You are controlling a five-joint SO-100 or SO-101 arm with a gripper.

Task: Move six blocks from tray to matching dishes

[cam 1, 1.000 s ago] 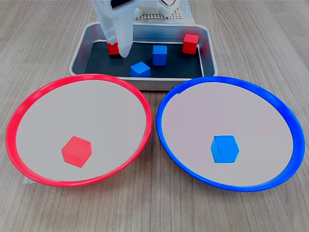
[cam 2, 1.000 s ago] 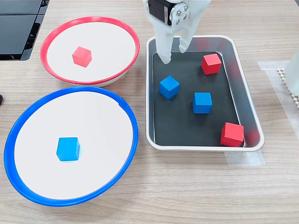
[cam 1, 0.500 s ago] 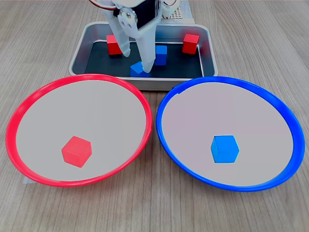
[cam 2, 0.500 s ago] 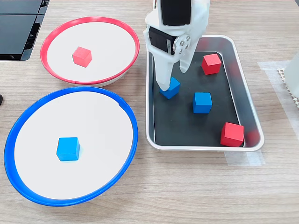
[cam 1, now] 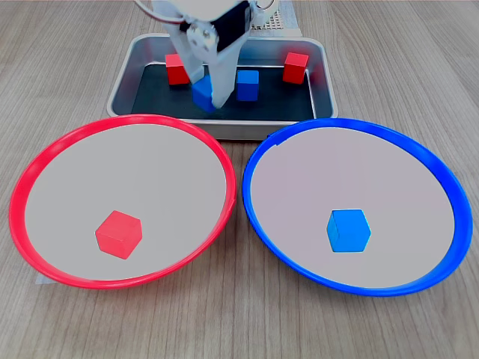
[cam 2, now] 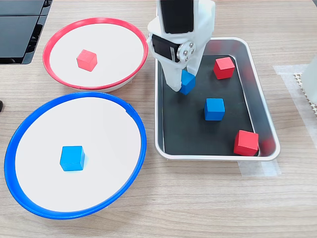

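My gripper (cam 1: 208, 97) (cam 2: 182, 83) is shut on a blue block (cam 1: 202, 93) (cam 2: 187, 81) and holds it just above the black floor of the silver tray (cam 1: 224, 126) (cam 2: 213, 157). Three more blocks lie in the tray: a red one (cam 1: 177, 69) (cam 2: 224, 67), a blue one (cam 1: 248, 84) (cam 2: 214, 108) and a second red one (cam 1: 296, 67) (cam 2: 246, 142). The red-rimmed dish (cam 1: 123, 118) (cam 2: 94, 20) holds one red block (cam 1: 118, 234) (cam 2: 86, 59). One blue block (cam 1: 349, 229) (cam 2: 72, 157) rests in the blue-rimmed dish (cam 1: 352, 122) (cam 2: 74, 95).
Both dishes sit side by side on the wooden table, close against one long side of the tray. A black flat object (cam 2: 20, 29) lies at the second exterior view's top left. A white mesh piece (cam 2: 308, 91) shows at the second exterior view's right edge.
The gripper came down into the tray with its fingers apart, closed on the blue block nearest the dishes, and has lifted it slightly toward the red dish's end of the tray.
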